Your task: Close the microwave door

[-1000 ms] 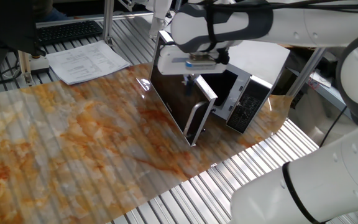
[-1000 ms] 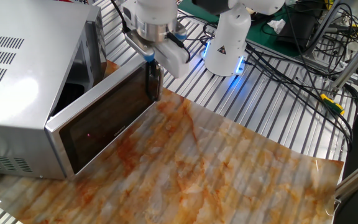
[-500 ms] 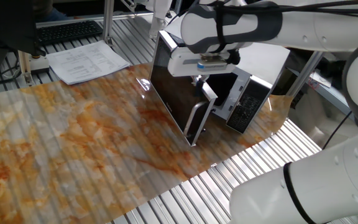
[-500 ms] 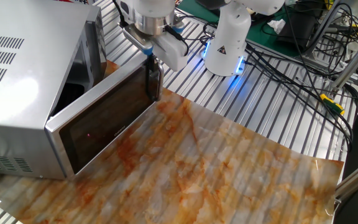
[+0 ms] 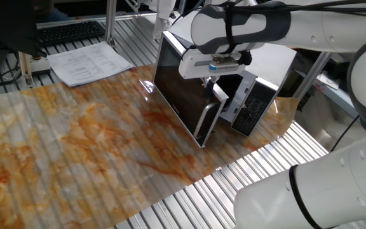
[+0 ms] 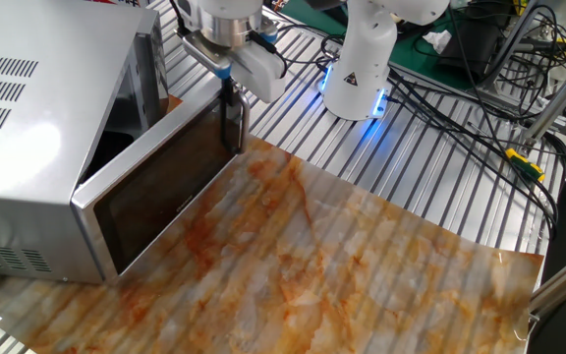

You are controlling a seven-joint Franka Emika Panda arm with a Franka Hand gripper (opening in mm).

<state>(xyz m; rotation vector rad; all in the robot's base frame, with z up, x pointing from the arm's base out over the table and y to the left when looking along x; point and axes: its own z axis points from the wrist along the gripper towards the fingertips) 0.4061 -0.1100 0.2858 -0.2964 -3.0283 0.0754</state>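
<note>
The silver microwave (image 5: pixel 269 60) stands at the back of the table, with its black keypad panel (image 5: pixel 253 108) at the right. The microwave door (image 5: pixel 180 89), dark glass with a silver bar handle (image 5: pixel 206 124), stands partly open. My gripper (image 5: pixel 211 81) is shut and empty. It presses on the outer face of the door at its free upper edge, just above the handle. In the other fixed view the microwave (image 6: pixel 37 108) is at the left. There the door (image 6: pixel 160 187) angles out from it and the gripper (image 6: pixel 228 93) is at the door's far end.
An orange marbled mat (image 5: pixel 75 146) covers the table in front of the door. Papers (image 5: pixel 88 63) and a keyboard (image 5: pixel 68 30) lie at the back left. The robot base (image 6: pixel 362 69) and cables (image 6: pixel 480 88) are behind the mat.
The gripper has moved toward the microwave body, and the door has swung with it, so the opening is narrower than a second ago.
</note>
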